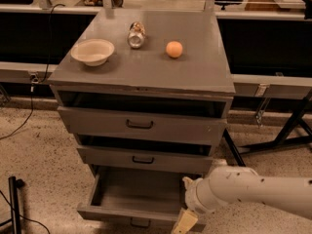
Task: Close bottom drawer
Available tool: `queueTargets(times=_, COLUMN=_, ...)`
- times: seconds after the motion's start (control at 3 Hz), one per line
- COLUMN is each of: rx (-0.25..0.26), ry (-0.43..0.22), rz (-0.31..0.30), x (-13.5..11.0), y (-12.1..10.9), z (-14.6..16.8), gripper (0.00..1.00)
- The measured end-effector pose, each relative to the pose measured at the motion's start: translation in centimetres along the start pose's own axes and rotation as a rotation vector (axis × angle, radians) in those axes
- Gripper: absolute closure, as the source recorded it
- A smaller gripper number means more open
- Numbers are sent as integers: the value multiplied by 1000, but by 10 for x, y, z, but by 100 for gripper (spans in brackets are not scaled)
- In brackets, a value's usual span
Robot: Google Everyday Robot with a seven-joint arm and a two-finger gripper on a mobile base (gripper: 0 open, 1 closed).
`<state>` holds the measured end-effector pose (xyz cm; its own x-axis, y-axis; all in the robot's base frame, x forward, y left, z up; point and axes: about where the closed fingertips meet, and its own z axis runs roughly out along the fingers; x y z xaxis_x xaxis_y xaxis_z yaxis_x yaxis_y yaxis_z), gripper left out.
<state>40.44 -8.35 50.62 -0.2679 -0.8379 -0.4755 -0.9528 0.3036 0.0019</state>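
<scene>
The bottom drawer (pixel 131 194) of the grey cabinet (pixel 146 72) is pulled far out and looks empty inside; its front panel with a small dark handle (pixel 139 223) sits at the bottom edge of the view. My white arm comes in from the right. My gripper (pixel 183 222) is at the drawer's front right corner, with one cream fingertip (pixel 184 222) showing over the front panel. The rest of the gripper is in view above that fingertip.
The middle drawer (pixel 144 159) and top drawer (pixel 140 125) stand slightly open. On the cabinet top are a white bowl (pixel 92 51), a lying can (pixel 136 34) and an orange (pixel 174 49). A black stand (pixel 14 204) is on the floor left; dark table legs (pixel 287 130) are right.
</scene>
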Motion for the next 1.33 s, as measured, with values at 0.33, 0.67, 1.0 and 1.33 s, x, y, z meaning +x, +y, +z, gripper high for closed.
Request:
queueTargets(times=0.33, rx=75, ry=-143, rz=8, x=14, y=-12, z=34, gripper=0)
queueTargets(times=0.67, rx=73, ry=-209, rz=16, x=38, y=6, z=54, gripper=0)
queueTargets(times=1.0, rx=74, ry=-208, rz=18, x=39, y=5, z=54, gripper=0)
queueTargets(times=1.33, rx=40, ry=-203, rz=0, x=39, y=5, z=69, gripper=0)
